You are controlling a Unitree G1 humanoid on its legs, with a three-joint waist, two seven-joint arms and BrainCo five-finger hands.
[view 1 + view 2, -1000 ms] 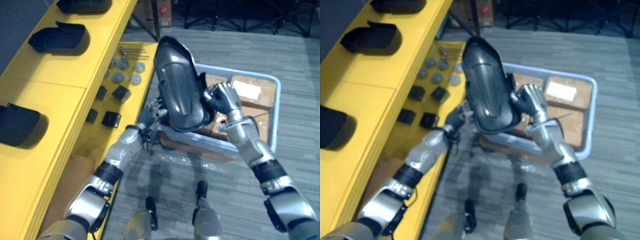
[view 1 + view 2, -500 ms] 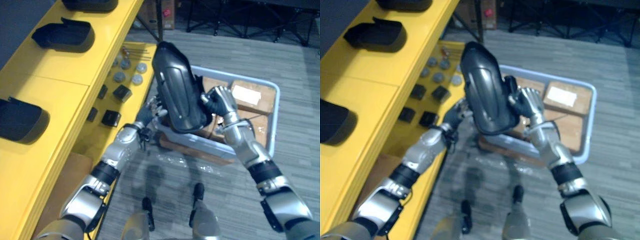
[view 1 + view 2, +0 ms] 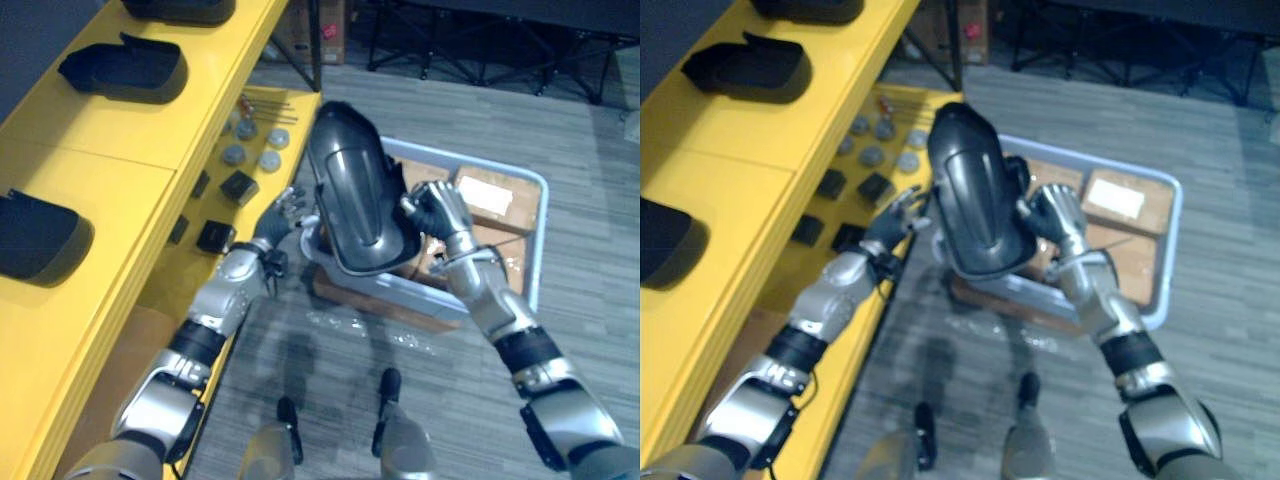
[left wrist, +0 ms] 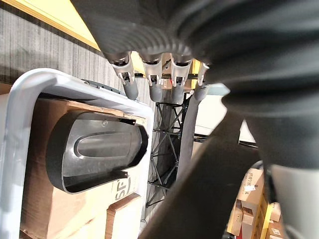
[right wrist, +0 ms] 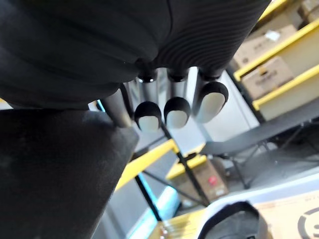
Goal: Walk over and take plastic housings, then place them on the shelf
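Centrally, the glossy dark plastic housing (image 3: pixel 355 195) hangs above the grey plastic bin (image 3: pixel 400 290) on striped grey carpet (image 3: pixel 590 330), right hand (image 3: pixel 440 212) curled round its edge, left hand (image 3: pixel 281 213) spread just beside; a yellow shelf (image 3: pixel 110 130) lines the left.

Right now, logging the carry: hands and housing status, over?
Left hand open, beside dark grey glossy plastic housing. Right hand shut on its edge. Yellow shelf: gap between black housings.
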